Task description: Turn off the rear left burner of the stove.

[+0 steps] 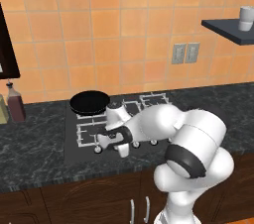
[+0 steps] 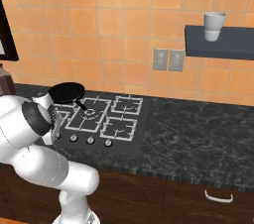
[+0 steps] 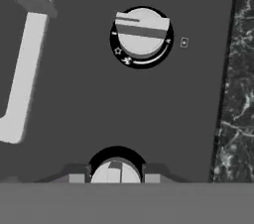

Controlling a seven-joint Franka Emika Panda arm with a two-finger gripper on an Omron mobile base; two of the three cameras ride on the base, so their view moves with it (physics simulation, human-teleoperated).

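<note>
Straddling a silver knob [image 3: 116, 172] in the stove's [image 1: 74, 152] front row, the hand [image 3: 115, 176] has one finger on either side; contact cannot be told. Behind that row, the rear left burner [image 1: 90, 111] carries a black pan [image 1: 90, 101]. A neighbouring knob [image 3: 142, 33] stands apart.

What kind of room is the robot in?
A kitchen, it looks like: a black stove with silver knobs, a dark pan on one burner, and wooden cabinets under the stone counter.
</note>
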